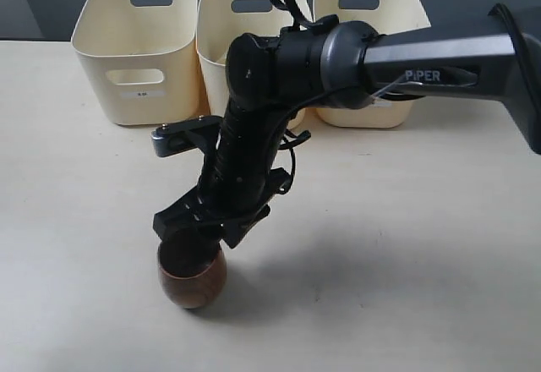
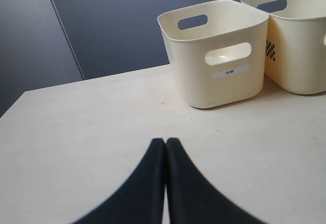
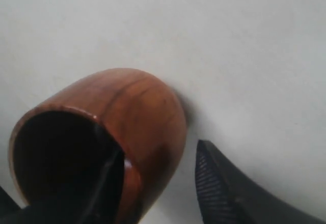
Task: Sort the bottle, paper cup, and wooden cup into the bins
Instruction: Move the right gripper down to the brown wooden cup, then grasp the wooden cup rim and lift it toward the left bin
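Glossy barrel-shaped wooden cup up front, right gripper fingers spread astride its rim, one hidden inside; left gripper pressed together.

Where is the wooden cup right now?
In the exterior view the wooden cup stands on the table's near left part, well in front of the bins, with the right gripper straddling its rim.

My right arm hides much of the middle bin; its label unseen; the left bin's label too small to read
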You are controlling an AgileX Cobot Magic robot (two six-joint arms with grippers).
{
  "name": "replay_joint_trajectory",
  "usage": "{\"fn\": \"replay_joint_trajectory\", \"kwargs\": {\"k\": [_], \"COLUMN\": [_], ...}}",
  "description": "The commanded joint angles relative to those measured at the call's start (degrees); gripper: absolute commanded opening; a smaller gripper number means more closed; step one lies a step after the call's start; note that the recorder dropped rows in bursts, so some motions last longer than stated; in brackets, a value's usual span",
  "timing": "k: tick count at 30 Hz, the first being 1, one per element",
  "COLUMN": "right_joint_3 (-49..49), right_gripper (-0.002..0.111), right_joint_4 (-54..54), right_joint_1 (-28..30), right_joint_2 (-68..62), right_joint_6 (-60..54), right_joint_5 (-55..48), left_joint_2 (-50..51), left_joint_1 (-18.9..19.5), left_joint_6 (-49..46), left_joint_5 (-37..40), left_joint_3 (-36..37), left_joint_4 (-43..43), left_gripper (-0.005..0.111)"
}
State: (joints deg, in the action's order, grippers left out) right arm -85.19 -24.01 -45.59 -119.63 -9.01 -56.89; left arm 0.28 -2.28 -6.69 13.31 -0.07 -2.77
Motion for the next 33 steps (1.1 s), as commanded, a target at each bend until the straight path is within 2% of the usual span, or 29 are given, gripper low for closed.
{"fn": "replay_joint_trajectory", "kwargs": {"k": [1, 2, 3, 4, 20, 29, 33], "right_joint_3": [-0.1, -0.1, -0.1, -0.1, -1.7, -12.2, -19.1], "right_gripper": [0.035, 0.024, 0.009, 0.000, 0.000, 0.000, 0.000], "right_joint_4": [-0.1, -0.1, -0.1, 0.0, 1.7, 1.7, 2.1], "right_joint_1": [-0.1, -0.1, -0.1, -0.1, 0.0, 0.0, 0.5], "right_joint_2": [0.0, 0.0, 0.0, 0.0, 2.4, 3.4, 3.4], "right_joint_6": [0.0, 0.0, 0.0, 0.0, -0.2, 0.0, 1.8], "right_joint_5": [0.3, 0.3, 0.3, 0.3, 9.2, 16.4, 23.3], "left_joint_2": [-0.3, -0.3, -0.3, -0.3, -0.3, -0.3, -0.3], "left_joint_1": [-0.2, -0.2, -0.2, -0.2, -0.2, -0.2, -0.2], "left_joint_6": [0.1, 0.1, 0.1, 0.1, 0.1, 0.1, 0.1], "left_joint_5": [0.0, 0.0, 0.0, 0.0, 0.0, 0.0, 0.0], "left_joint_3": [0.1, 0.1, 0.1, 0.1, 0.1, 0.1, 0.1], "left_joint_4": [0.3, 0.3, 0.3, 0.3, 0.3, 0.3, 0.3], "left_gripper": [0.000, 0.000, 0.000, 0.000, 0.000, 0.000, 0.000]}}
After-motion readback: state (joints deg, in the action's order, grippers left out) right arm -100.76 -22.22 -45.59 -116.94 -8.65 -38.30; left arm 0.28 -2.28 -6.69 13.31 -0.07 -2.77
